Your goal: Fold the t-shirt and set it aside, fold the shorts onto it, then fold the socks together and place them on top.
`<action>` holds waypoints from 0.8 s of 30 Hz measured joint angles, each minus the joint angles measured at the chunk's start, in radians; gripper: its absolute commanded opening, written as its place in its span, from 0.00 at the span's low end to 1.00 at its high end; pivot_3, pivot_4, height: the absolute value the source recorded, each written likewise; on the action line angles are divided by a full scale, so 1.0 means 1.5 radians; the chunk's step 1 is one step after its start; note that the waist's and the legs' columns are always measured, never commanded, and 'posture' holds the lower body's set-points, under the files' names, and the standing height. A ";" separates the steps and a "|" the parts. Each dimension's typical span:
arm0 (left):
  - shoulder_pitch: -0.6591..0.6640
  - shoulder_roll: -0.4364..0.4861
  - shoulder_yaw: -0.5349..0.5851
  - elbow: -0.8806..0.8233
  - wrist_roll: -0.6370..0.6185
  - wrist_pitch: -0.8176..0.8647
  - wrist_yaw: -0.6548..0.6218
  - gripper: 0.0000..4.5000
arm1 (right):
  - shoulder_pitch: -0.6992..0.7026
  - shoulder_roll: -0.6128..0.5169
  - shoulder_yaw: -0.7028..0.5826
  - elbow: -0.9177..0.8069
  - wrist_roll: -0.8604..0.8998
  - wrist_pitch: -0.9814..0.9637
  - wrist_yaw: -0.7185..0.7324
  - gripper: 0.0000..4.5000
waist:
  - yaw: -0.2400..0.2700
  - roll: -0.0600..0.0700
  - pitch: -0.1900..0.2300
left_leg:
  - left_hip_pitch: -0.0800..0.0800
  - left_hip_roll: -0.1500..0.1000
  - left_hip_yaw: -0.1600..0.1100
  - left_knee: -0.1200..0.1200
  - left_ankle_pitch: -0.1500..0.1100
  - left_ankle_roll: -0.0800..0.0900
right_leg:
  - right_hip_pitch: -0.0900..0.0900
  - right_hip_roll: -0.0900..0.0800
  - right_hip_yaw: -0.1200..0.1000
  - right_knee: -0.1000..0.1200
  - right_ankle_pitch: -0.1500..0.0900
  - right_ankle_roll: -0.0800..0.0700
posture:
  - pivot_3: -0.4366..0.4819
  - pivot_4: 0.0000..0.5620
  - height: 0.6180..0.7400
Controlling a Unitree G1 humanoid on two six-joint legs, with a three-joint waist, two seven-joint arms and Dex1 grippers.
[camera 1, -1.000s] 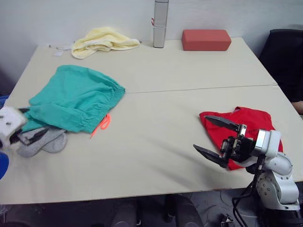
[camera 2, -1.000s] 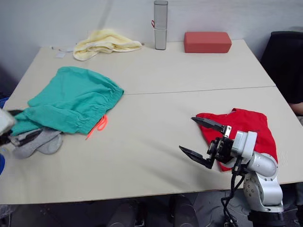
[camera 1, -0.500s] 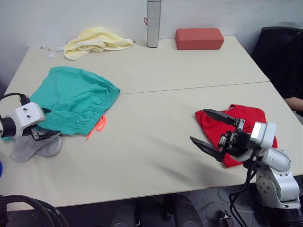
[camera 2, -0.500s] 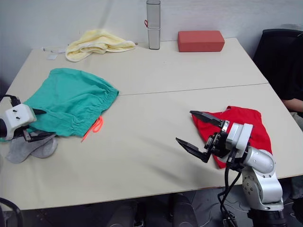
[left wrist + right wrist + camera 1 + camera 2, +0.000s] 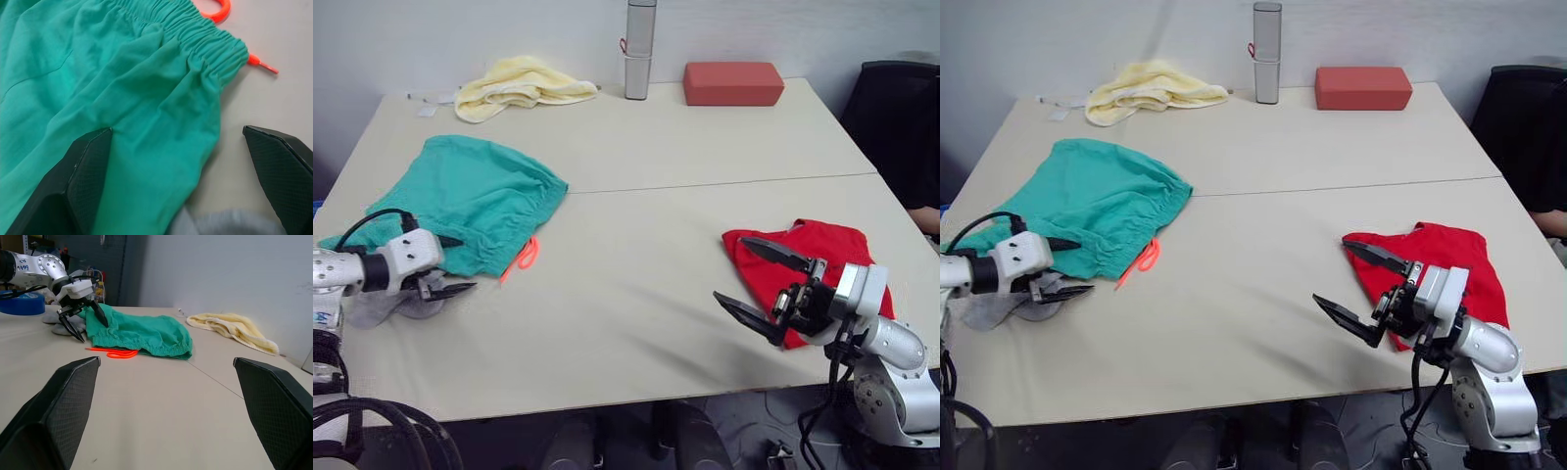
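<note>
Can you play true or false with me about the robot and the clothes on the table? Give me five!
1. The shorts are teal-green with an orange drawstring. True.
2. The right pincer is squeezing the t-shirt. False: its fingers are spread open and hold nothing; the t-shirt lies on the table behind it.
3. The grey socks are stacked on the t-shirt. False: they lie beside the shorts, on the table's other side.
4. The left pincer is open at the edge of the shorts. True.
5. The yellow towel covers the red block. False: they lie apart at the table's far edge, with a grey bottle between them.
</note>
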 measured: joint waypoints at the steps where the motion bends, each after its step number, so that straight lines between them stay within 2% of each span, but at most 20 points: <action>1: -0.006 -0.003 -0.005 0.000 0.006 -0.006 0.005 1.00 | 0.002 0.000 0.000 0.000 -0.001 -0.003 0.000 0.99 | 0.000 0.000 0.000 | 0.000 0.000 0.000 0.000 0.000 0.000 | 0.000 0.000 0.000 0.000 0.000 0.000 | 0.48 0.27 1.00; 2: -0.012 -0.008 -0.011 0.000 0.012 -0.013 0.011 1.00 | 0.002 0.001 0.000 0.001 -0.003 -0.005 0.000 0.99 | 0.000 0.000 0.000 | 0.000 0.000 0.000 0.000 0.000 0.000 | 0.000 0.000 0.000 0.000 0.000 0.000 | 0.48 0.27 1.00; 6: -0.026 -0.044 -0.021 -0.001 0.021 -0.024 0.047 0.72 | -0.002 0.012 0.003 0.017 -0.009 -0.029 0.009 1.00 | 0.001 0.000 0.000 | 0.000 0.000 0.000 0.001 0.000 0.000 | 0.000 0.000 0.000 0.001 0.000 0.000 | 0.48 0.27 1.00; 9: -0.026 -0.048 -0.025 -0.001 0.026 -0.030 0.059 0.51 | 0.000 0.023 0.005 0.036 -0.016 -0.046 0.016 1.00 | 0.001 0.000 0.000 | 0.000 0.000 0.000 0.002 0.000 0.000 | 0.000 0.000 0.000 0.001 0.000 0.000 | 0.48 0.27 1.00; 13: -0.030 -0.048 -0.025 -0.002 0.024 -0.015 0.055 0.22 | 0.006 0.028 0.006 0.048 -0.023 -0.063 0.025 1.00 | 0.001 0.000 0.000 | 0.000 0.000 0.000 0.002 0.000 0.000 | 0.000 0.000 0.000 0.002 0.000 0.000 | 0.48 0.27 1.00; 16: -0.040 -0.070 -0.016 -0.034 -0.017 0.045 0.028 0.01 | 0.009 0.029 0.005 0.060 -0.030 -0.077 0.025 1.00 | 0.004 0.000 0.000 | 0.000 0.000 0.000 0.003 0.000 0.000 | 0.000 0.000 0.000 0.002 0.000 0.000 | 0.48 0.27 1.00; 20: -0.040 -0.128 -0.017 -0.189 -0.097 0.193 -0.013 0.01 | 0.020 0.027 -0.005 0.078 -0.030 -0.094 0.029 1.00 | 0.012 0.000 0.000 | -0.001 0.000 0.000 0.004 0.000 0.001 | 0.001 0.000 0.000 0.002 0.000 0.000 | 0.48 0.27 1.00; 24: -0.039 -0.157 -0.027 -0.368 -0.157 0.353 -0.013 0.01 | 0.043 0.007 -0.043 0.100 -0.029 -0.108 0.042 1.00 | 0.013 0.000 0.000 | 0.000 0.000 0.000 0.004 0.000 0.001 | 0.001 0.000 0.001 0.002 0.000 0.000 | 0.48 0.27 1.00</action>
